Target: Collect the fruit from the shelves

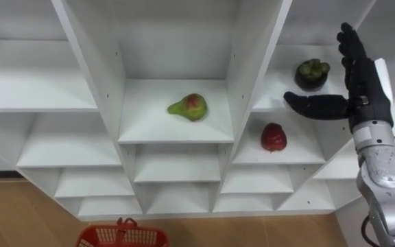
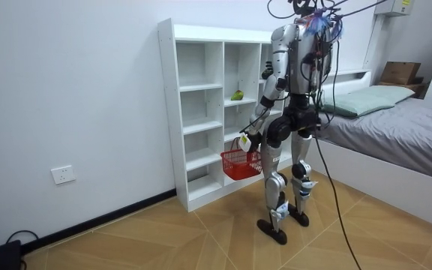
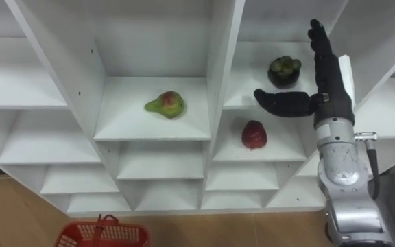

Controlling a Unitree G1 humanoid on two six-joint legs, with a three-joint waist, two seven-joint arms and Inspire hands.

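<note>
The robot stands on the wood floor (image 2: 163,240), right in front of the white closet (image 2: 172,112), and it faces the shelves. Its left hand (image 2: 246,142) hangs low and holds a red basket (image 2: 240,163) just beside the closet. A green pear (image 2: 237,95) sits on a shelf in the middle part. The closet stands against a white wall (image 2: 66,90) with a small socket (image 2: 63,175). On the room view's right is a bed (image 2: 411,142) with a pale green pillow (image 2: 366,99).

At the frame's right edge, the right hand (image 1: 362,82) is black with a white tag on its back. It sits on a silver-grey metal forearm that carries a thin dark cable. The room view's centre shows silver limbs, a black waist and dark cables overhead.
</note>
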